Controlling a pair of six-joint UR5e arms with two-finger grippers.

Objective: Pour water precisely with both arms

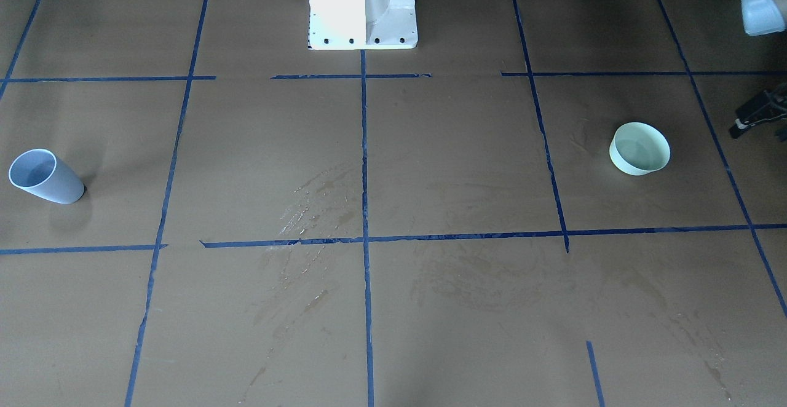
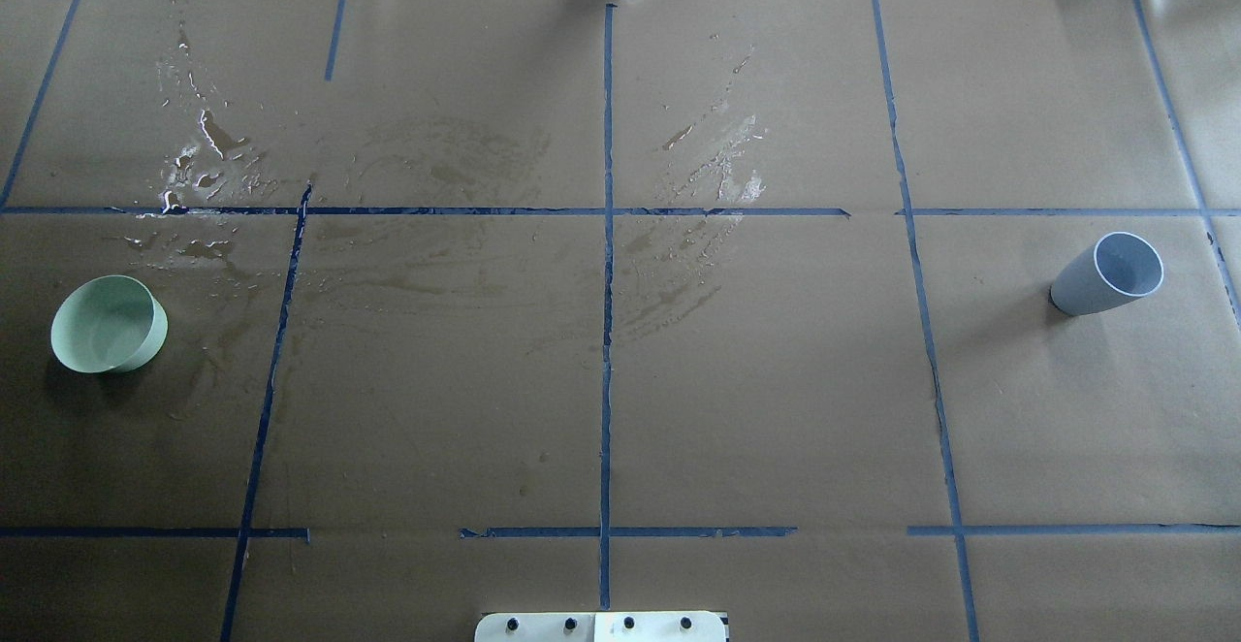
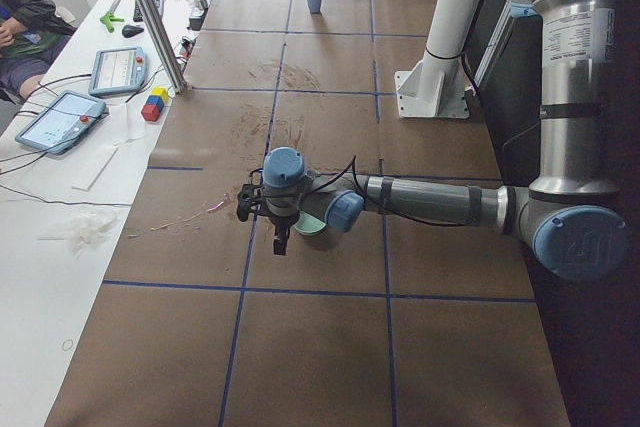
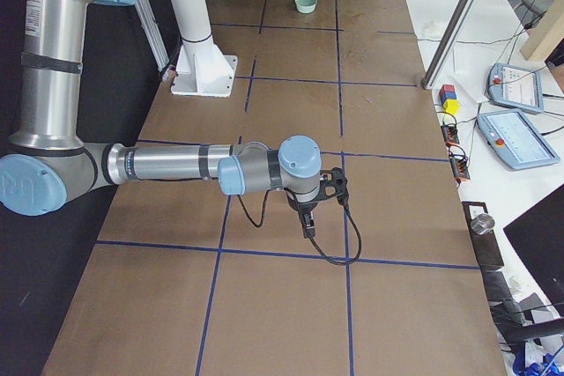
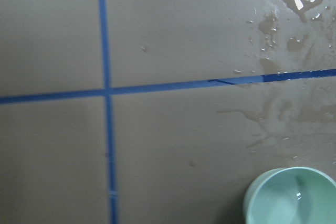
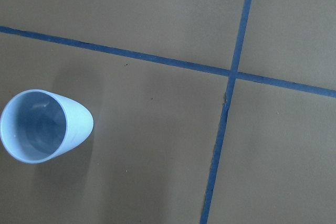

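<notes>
A pale green bowl [image 2: 107, 324] stands at the table's left end and also shows in the front view [image 1: 639, 149] and the left wrist view [image 5: 291, 199], with a faint glint inside. A blue-grey cup [image 2: 1108, 274] stands upright at the right end and also shows in the right wrist view [image 6: 43, 125]. I cannot tell whether it holds water. My left gripper [image 3: 280, 240] hangs just beside the bowl [image 3: 314, 230]; only a black part of it shows at the front view's edge [image 1: 757, 114]. My right gripper [image 4: 308, 223] hangs above the right end. I cannot tell whether either gripper is open or shut.
Spilled water [image 2: 208, 138] lies in glinting patches on the brown paper beyond the bowl, with more near the middle [image 2: 722, 172]. The white pedestal [image 1: 363, 7] stands at the robot's side. Tablets [image 3: 60, 119] and coloured blocks [image 3: 154, 105] lie on the side bench.
</notes>
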